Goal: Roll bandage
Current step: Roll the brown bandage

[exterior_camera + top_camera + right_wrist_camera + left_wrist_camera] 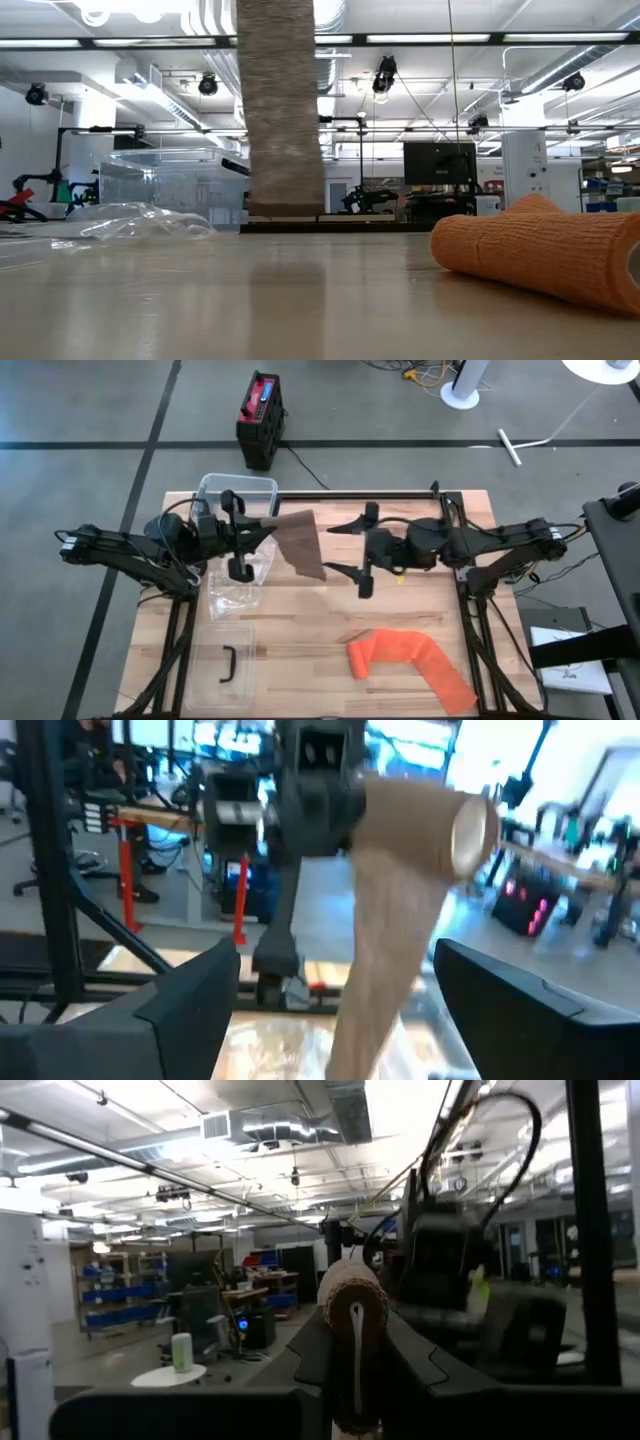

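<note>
My left gripper is clamped on the brown bandage roll, held high so its loose tail hangs straight over the table. My right gripper waits beside it, fingers spread wide, holding nothing, ready to catch that tail.

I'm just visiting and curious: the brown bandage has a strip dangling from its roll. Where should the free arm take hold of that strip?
Best high on the hanging tail of the brown fabric bandage, from the right gripper's own side. The left gripper already clamps the rolled end, and the strip hangs flat and straight above the wooden table, so open fingers could probably close on its faces.
</note>
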Available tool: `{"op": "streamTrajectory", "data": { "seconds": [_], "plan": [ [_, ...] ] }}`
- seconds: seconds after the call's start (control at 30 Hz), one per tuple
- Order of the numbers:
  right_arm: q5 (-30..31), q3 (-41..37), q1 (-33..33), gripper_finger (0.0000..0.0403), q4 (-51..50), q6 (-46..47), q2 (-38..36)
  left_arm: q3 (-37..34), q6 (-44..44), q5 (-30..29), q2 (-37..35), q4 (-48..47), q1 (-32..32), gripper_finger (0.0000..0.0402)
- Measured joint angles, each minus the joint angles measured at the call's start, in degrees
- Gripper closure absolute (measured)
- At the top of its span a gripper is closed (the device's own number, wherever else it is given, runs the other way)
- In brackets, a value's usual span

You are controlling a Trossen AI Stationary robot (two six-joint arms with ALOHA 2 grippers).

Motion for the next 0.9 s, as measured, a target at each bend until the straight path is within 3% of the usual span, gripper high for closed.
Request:
{"op": "streamTrajectory", "data": {
  "seconds": [0.17, 0.3, 0.73, 0.9],
  "plan": [
    [-6.31, -4.53, -0.06, 0.0095, 9.77, -4.08, -0.38, -0.02, 2.19, 0.53, 1.2, -0.15, 0.0, 0.0365],
    [-6.79, -8.93, -0.35, 0.0101, 17.8, -7.66, 0.22, -0.02, 4.13, 1.82, 2.12, -0.13, 0.0, 0.0365],
    [-6.21, -5.29, -0.74, 0.0099, 15.33, -4.46, 0.85, -0.09, 4.84, 2.05, 3.77, 0.47, -0.81, 0.0365],
    [-6.69, -5.33, -0.63, 0.0114, 17.13, -2.8, 1.75, -0.09, 10.4, 6.21, 3.16, -0.48, -1.21, 0.0365]
  ]
}}
